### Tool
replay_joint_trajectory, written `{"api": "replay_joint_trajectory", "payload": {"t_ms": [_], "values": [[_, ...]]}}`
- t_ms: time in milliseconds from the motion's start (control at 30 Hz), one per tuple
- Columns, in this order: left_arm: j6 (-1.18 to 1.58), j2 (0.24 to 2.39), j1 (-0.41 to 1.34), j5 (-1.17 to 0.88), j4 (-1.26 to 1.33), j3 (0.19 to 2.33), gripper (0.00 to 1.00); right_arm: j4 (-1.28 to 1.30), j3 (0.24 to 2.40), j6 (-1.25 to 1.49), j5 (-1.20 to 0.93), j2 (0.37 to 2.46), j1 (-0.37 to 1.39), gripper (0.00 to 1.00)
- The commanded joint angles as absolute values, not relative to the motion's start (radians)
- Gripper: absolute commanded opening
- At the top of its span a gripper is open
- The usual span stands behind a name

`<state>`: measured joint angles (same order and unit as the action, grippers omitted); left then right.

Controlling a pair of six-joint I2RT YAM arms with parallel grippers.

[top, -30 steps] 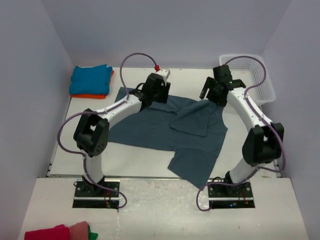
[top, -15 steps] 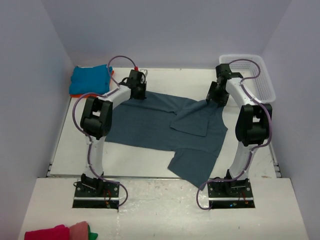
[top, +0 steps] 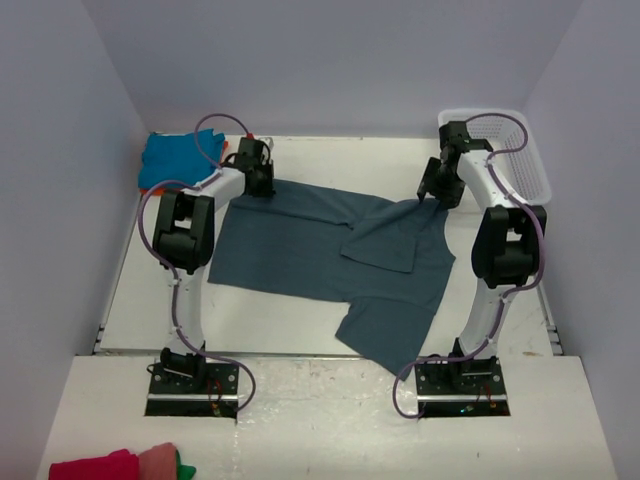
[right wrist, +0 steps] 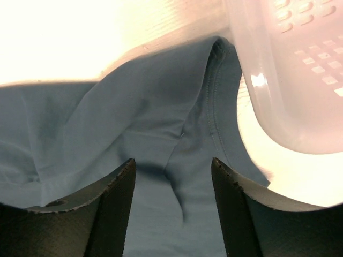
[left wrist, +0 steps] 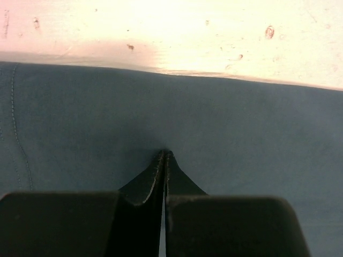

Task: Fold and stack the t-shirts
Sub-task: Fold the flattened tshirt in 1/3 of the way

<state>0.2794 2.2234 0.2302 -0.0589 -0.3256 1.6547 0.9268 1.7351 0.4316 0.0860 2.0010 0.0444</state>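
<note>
The large slate-blue t-shirt (top: pixel 320 245) lies spread over the middle of the table, its far right part folded over. My left gripper (top: pixel 256 182) is at the shirt's far left corner. In the left wrist view, that gripper (left wrist: pixel 163 153) is shut, tips pressed into the blue cloth (left wrist: pixel 241 123) just inside its far edge. My right gripper (top: pixel 431 195) is at the far right corner. It stands open (right wrist: pixel 172 160), astride a raised crease of the shirt (right wrist: pixel 161 118). The turquoise t-shirt (top: pixel 172 158) lies folded at the far left, with a sliver of the orange t-shirt (top: pixel 148 188) under it.
The white mesh basket (top: pixel 512 150) stands at the far right, its rim (right wrist: pixel 300 75) close beside my right gripper. Red, pink and green cloth (top: pixel 110 466) lies on the near ledge at the left. Walls close in the table on three sides.
Both arms have reached out to the shirt's far corners. The left gripper went from open to shut at the far left corner. The right gripper's jaws have narrowed somewhat.
</note>
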Motion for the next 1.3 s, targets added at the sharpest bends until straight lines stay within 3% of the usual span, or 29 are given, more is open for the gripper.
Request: {"api": "replay_joint_trajectory", "payload": {"t_ms": [0,200,400,767,1100,1267], "values": [[0.295,2.235,0.210,-0.074,-0.337,1.671,0.00,0.956,1.779,0.399,0.060,2.025,0.034,0.61],[0.299,2.252,0.181,-0.075,-0.344,1.677,0.00,0.971,1.802,0.379,0.040,2.060,0.025,0.74],[0.299,2.263,0.156,-0.081,-0.347,1.686,0.00,0.969,1.822,0.370,0.022,2.095,0.023,0.73],[0.291,2.238,0.132,-0.092,-0.330,1.652,0.00,0.951,1.951,0.368,-0.052,2.229,0.023,0.52],[0.284,2.229,0.130,-0.112,-0.327,1.651,0.00,0.969,2.068,0.344,-0.061,2.327,0.020,0.48],[0.287,2.223,0.130,-0.129,-0.313,1.640,0.00,0.973,2.095,0.351,-0.084,2.344,0.014,0.38]]}}
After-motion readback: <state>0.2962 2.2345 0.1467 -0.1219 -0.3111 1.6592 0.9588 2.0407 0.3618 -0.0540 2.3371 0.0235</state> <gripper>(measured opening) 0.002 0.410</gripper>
